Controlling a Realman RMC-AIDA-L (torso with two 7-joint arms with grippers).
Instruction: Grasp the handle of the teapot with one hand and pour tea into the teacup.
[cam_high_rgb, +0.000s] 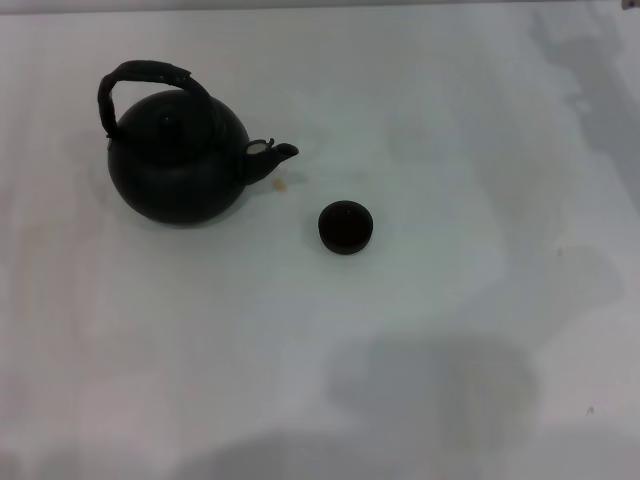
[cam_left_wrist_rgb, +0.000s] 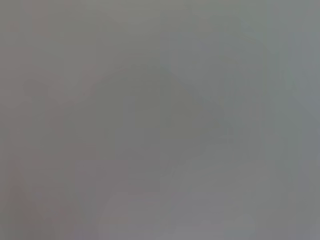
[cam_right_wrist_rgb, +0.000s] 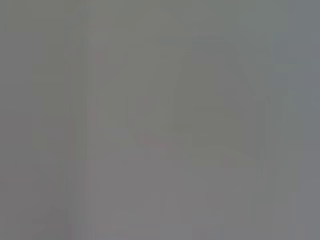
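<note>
Standing upright: teapot (cam_high_rgb: 178, 160) | teacup (cam_high_rgb: 346, 227) near spout, apart | fingers: cannot tell, neither gripper visible

No part of the robot's body is there for you to log at this moment.

Head view: neither arm nor gripper is inside the frame, so you get no casing, cable, screw or marking to note.

Left wrist view: flat, featureless grey from edge to edge. You cannot make out any finger or housing.

Right wrist view: the same plain grey, with a few faint vertical streaks. You cannot tell what they are.

Colours, shapes and fittings of the machine cannot be told from these views.
</note>
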